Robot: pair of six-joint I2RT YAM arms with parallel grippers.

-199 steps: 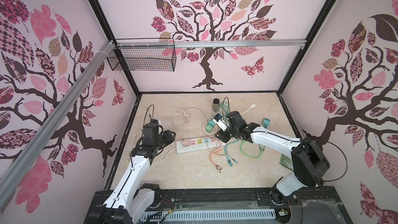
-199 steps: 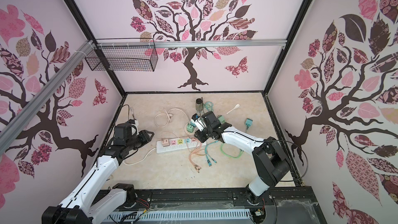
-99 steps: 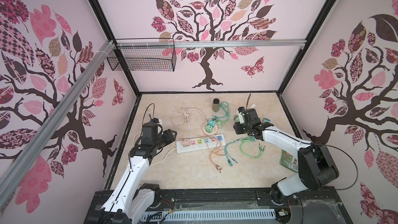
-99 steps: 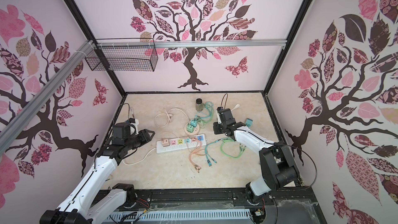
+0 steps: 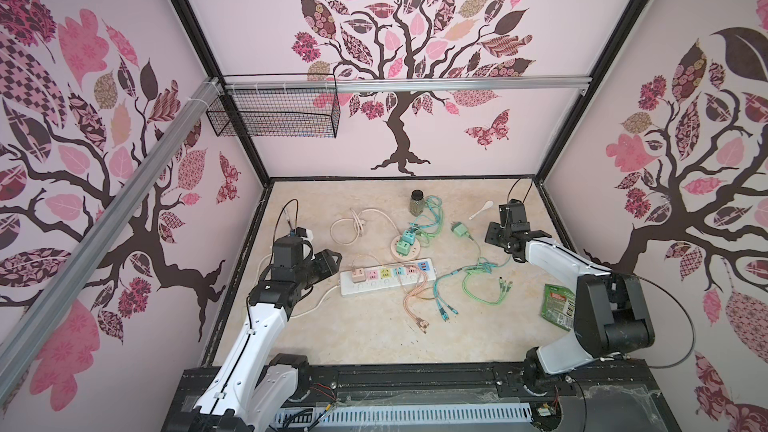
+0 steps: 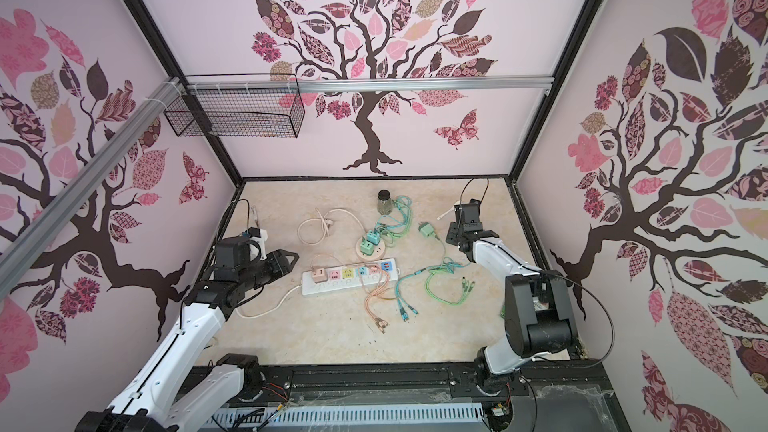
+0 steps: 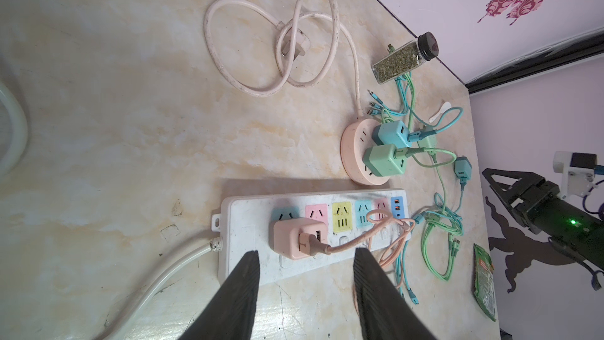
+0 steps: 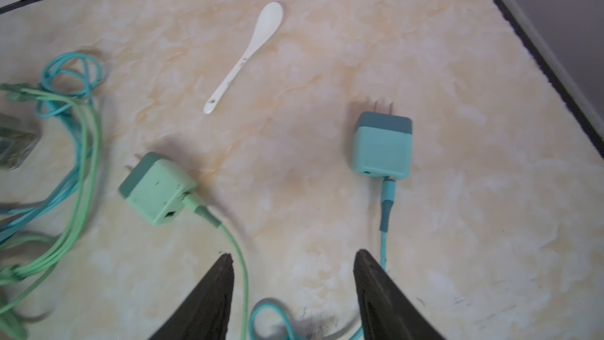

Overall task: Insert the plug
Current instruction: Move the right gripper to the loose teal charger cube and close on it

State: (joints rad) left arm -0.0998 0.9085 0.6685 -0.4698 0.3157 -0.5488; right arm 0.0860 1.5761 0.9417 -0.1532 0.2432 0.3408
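Starting nearest us, our left gripper [image 7: 305, 251] hovers with its jaws parted and empty over the end of the white power strip [image 7: 248, 210], just short of the pink adapter [image 7: 295, 237] seated in it. Farther out, our right gripper [image 8: 292, 253] is likewise spread wide, holding nothing. Beyond it the green plug [image 8: 157, 188] lies loose on the table [image 8: 327, 60], prongs free, with a teal plug [image 8: 380, 145] lying apart from it. Farthest back we see the white spoon [image 8: 243, 57] and the herb jar [image 5: 417, 202].
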